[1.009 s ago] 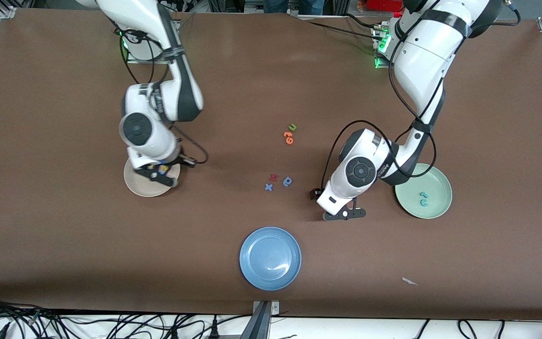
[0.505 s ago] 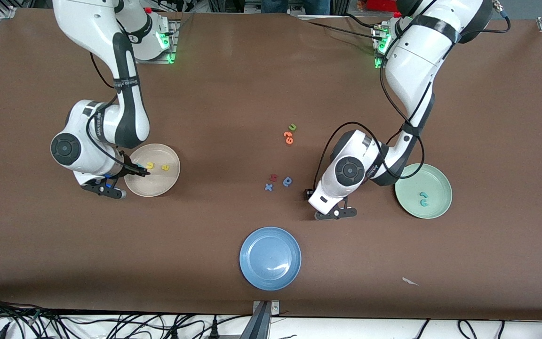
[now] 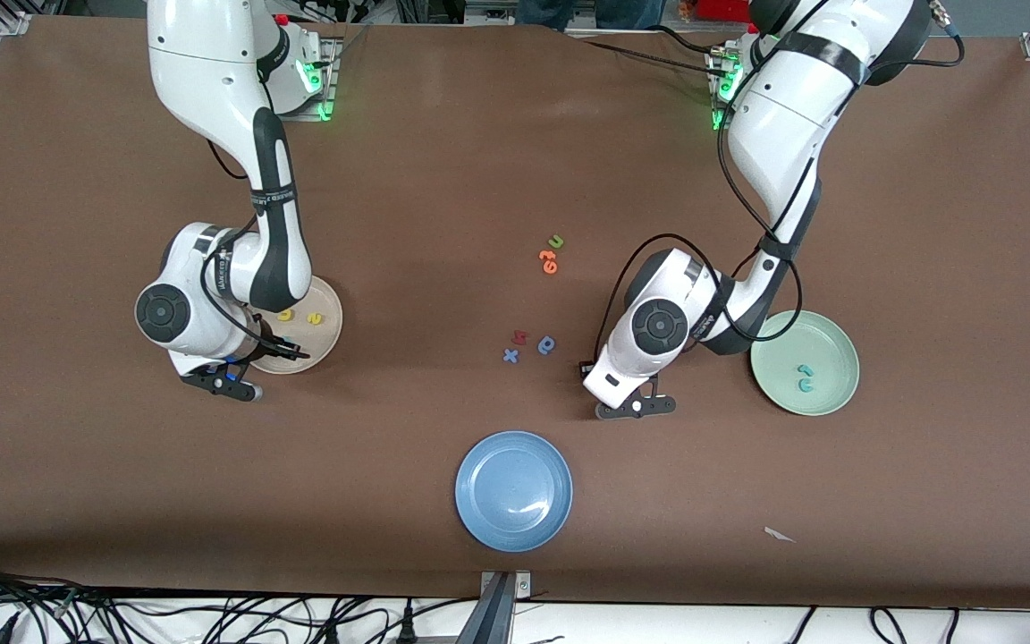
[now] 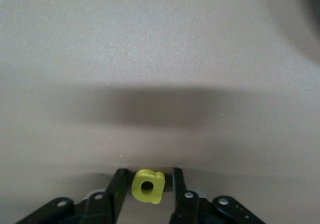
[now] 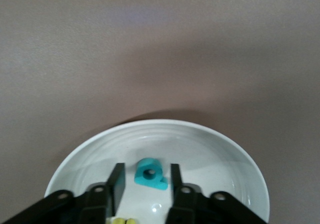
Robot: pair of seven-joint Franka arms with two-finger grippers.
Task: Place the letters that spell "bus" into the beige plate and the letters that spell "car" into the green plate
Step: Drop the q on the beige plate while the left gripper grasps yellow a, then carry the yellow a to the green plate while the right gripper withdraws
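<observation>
Nearest the front camera, toward the left arm's end of the bench (image 3: 926, 224), lies a white scrap (image 3: 779, 535). The blue plate (image 3: 513, 490) sits a little farther, about midway along the bench.

Farther than the blue plate, the left jaws are down at the bench, between that plate and the green plate (image 3: 837, 353). The left wrist view shows them set either side of the yellow a (image 4: 148, 186), spread only slightly wider than the letter, with a thin gap on one side. The a rests on the bare bench and is not pinched.

The green plate sits toward the left arm's end, just beside the left arm's wrist. In it lie the teal c (image 3: 805, 385) and, just beside it and a little farther from the camera, the teal r (image 3: 806, 368).

Toward the right arm's end, the right jaws are low over the near part of the beige plate (image 3: 323, 344). The right wrist view shows them spread, with the teal b (image 5: 150, 174) lying loose in the plate between them and clear of both. The yellow u (image 3: 285, 315) and yellow s (image 3: 315, 317) lie side by side in the same plate, farther from the camera.

In the middle of the bench, a blue x (image 3: 510, 356), a red letter (image 3: 519, 337) and a blue looped letter (image 3: 547, 344) cluster together. Farther still, well apart from them, are the orange letters (image 3: 548, 261), with the green u (image 3: 556, 241) just beside them.
</observation>
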